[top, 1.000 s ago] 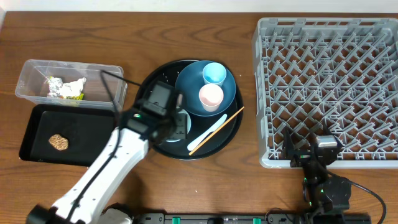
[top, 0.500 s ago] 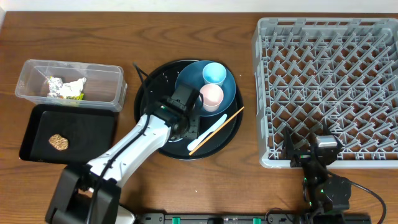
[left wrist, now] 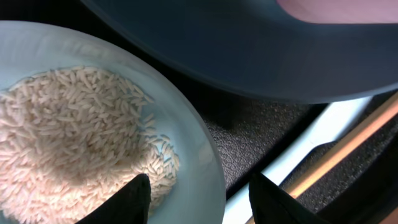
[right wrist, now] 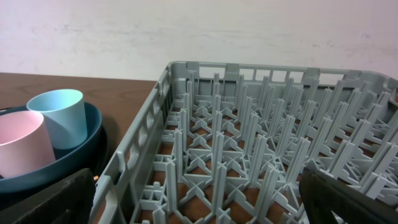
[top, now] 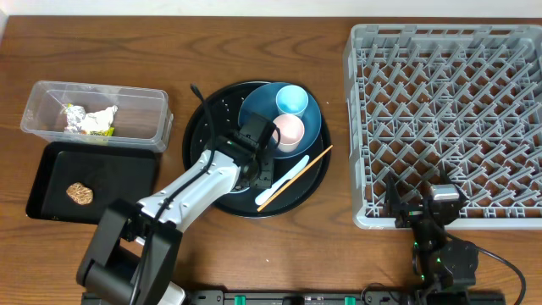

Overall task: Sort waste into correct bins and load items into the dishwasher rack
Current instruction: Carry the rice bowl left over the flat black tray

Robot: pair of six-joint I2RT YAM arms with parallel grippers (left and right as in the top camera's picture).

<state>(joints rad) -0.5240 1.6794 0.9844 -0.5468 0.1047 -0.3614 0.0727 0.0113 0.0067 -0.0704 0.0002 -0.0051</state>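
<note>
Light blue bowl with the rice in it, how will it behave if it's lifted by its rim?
Probably stiff: the light blue bowl has a smooth, hard-looking rim. The loose rice heaped inside could shift and spill if it tilts. The glossy wall may slip between the fingers straddling it.

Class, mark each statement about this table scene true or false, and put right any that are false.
1. The dishwasher rack holds no dishes. True.
2. The pink cup stands in the rack. False: the pink cup stands on the blue plate, beside the pale blue cup.
3. The light blue bowl holds rice grains. True.
4. The brown lump lies on the blue plate. False: the lump lies in the shallow black tray.
5. The left gripper has a finger on either side of the bowl's rim. True.
</note>
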